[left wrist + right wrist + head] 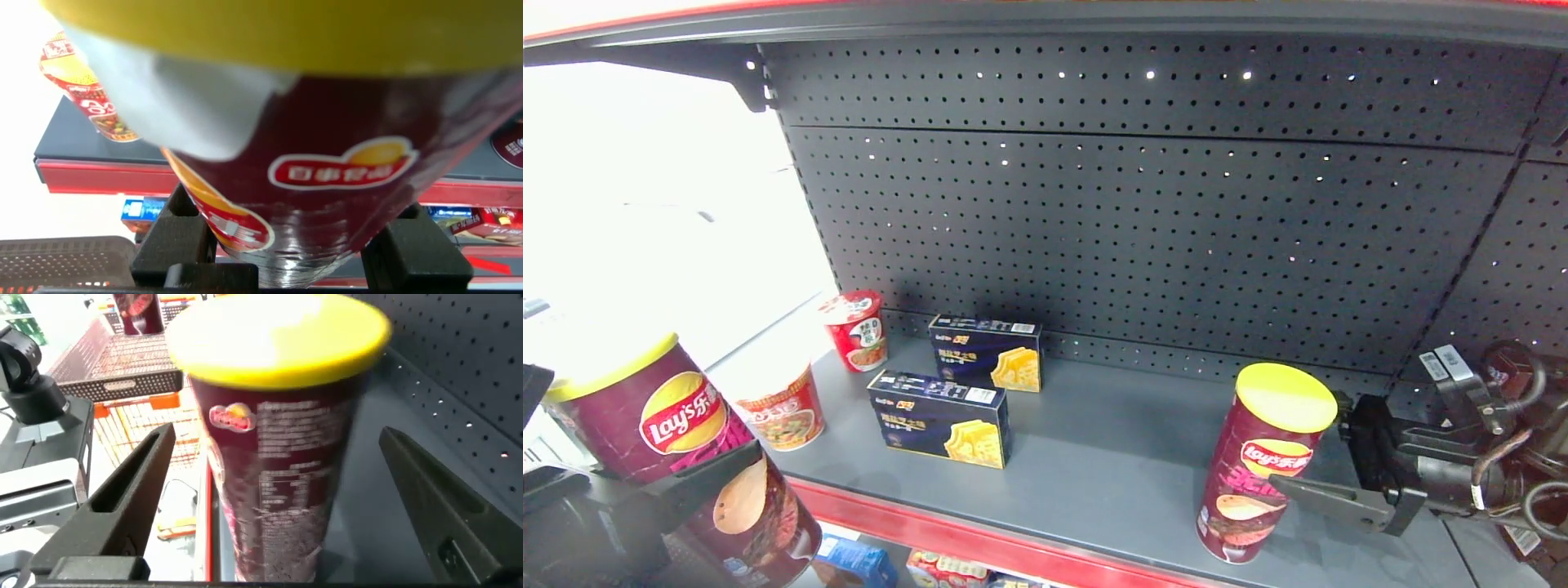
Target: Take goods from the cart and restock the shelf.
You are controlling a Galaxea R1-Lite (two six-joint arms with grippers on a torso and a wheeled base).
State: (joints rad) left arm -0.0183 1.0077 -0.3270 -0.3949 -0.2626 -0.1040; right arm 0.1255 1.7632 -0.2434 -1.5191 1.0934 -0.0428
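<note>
A maroon chips can with a yellow lid [1258,465] stands upright on the grey shelf [1094,457], toward its right end. My right gripper [1319,453] is open around it, one finger on each side with gaps showing. From the wrist, that can [278,457] sits between the spread fingers [131,490]. At the lower left, in front of the shelf's edge, my left gripper [686,482] is shut on a second, tilted chips can [670,425]. The left wrist view has this can [327,147] close up, clamped between the black fingers [172,245].
Two dark blue boxes [943,416] [988,351] and two noodle cups [854,327] [784,408] stand on the shelf's left half. Pegboard [1143,220] backs it and a red strip [980,531] edges the front. The cart's basket [122,359] lies behind.
</note>
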